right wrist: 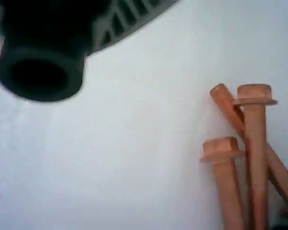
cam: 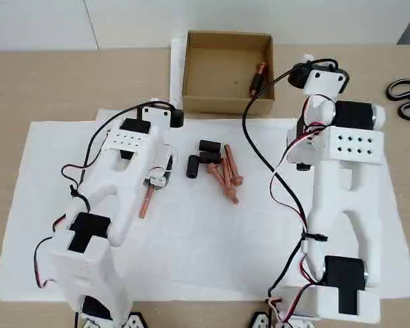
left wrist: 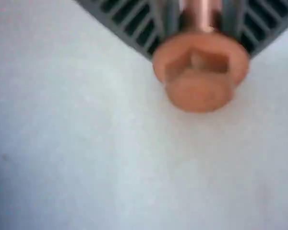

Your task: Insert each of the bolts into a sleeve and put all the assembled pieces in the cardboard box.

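Two parts held: left end effector clamps a bolt, right end effector a sleeve; shank should meet bore squarely before pushing.

Quick count: copper bolts, I make it three in the tangled pile mid-sheet (they overlap, so not 100% on that). Add one lone bolt off to the side and one boxed bolt lying in the carton, so five total. Black sleeves: three loose by the pile, and a fourth sleeve shows up close in the right wrist view. Other than that it's one cardboard box, one white sheet, one pair of scissors and two robot arms.
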`<state>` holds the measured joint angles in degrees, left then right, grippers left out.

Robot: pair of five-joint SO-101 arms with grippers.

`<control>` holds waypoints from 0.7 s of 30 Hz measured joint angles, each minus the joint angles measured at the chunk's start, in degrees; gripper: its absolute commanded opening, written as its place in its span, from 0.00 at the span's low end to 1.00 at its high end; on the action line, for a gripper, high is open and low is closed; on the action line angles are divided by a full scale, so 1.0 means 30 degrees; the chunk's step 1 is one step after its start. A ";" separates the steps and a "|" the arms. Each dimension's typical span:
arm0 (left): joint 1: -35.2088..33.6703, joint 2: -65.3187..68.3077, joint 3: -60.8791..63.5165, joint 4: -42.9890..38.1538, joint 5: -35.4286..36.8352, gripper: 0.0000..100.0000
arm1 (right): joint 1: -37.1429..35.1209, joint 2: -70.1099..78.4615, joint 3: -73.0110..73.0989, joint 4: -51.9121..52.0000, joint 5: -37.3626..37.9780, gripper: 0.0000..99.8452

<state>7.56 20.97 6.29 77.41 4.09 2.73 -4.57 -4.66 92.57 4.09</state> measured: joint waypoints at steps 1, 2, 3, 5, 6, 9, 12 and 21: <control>0.0000 0.0000 0.0000 0.0000 0.0000 0.01 | 0.0000 0.0000 0.0000 0.0000 0.0000 0.00; 0.0000 0.0000 0.0000 0.0000 0.0059 0.01 | 0.0000 0.0000 0.0000 0.0000 0.0000 0.00; 0.0000 0.0000 0.0000 0.0000 0.0059 0.01 | 0.0000 0.0000 0.0000 0.0000 0.0000 0.00; 0.0000 0.0000 0.0000 0.0000 0.0059 0.01 | 0.0000 0.0000 0.0000 0.0000 0.0000 0.00; 0.0000 0.0000 0.0000 0.0000 0.0059 0.01 | 0.0000 0.0000 0.0000 0.0000 0.0000 0.00; 0.0000 0.0000 0.0000 0.0000 0.0059 0.01 | 0.0000 0.0000 0.0000 0.0000 0.0000 0.00; 0.0000 0.0000 0.0000 0.0000 0.0059 0.01 | 0.0000 0.0000 0.0000 0.0000 0.0000 0.00; 0.0000 0.0147 -0.0967 0.1143 0.0059 0.01 | 0.0000 0.0000 0.0000 0.0000 0.0000 0.00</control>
<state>7.56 21.41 3.38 80.84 4.26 2.73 -4.57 -4.66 92.57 4.09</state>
